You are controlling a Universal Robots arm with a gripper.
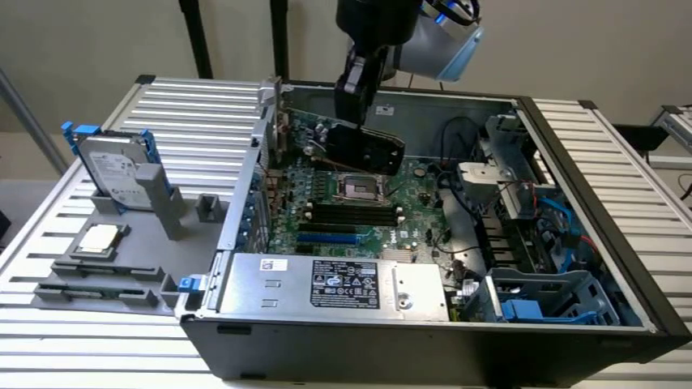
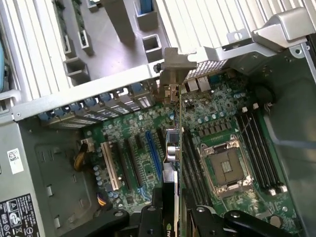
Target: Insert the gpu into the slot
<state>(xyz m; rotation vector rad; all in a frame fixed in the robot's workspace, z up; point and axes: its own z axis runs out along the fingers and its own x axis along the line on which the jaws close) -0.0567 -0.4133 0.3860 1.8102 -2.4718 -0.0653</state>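
Interior of an open computer case (image 1: 433, 348) on a slatted bench (image 1: 627, 162), motherboard (image 1: 416, 182) exposed. Clamped in the claw (image 1: 357, 112) by its upper edge: the gpu (image 1: 368, 146), a flat black card, held over the board near the square silver socket (image 1: 359, 188) and tilted in the exterior view, toward the rear wall of the case.

In the wrist view, same card seen edge-on between the two black fingers (image 2: 148, 221), with its metal bracket (image 2: 174, 74) at the rear wall. Just beside the card's edge there, uncovered and not yet entered: the slot (image 2: 153, 152), a long bright-blue strip among parallel connectors.

In the exterior view, blue strip between the black memory strips (image 1: 352, 215) and the silver power supply (image 1: 335, 284), well below the card in the picture.

Outside the case, at the exterior view's left: hard drive (image 1: 113, 170) with blue rails, upright in a grey holder (image 1: 97, 271).
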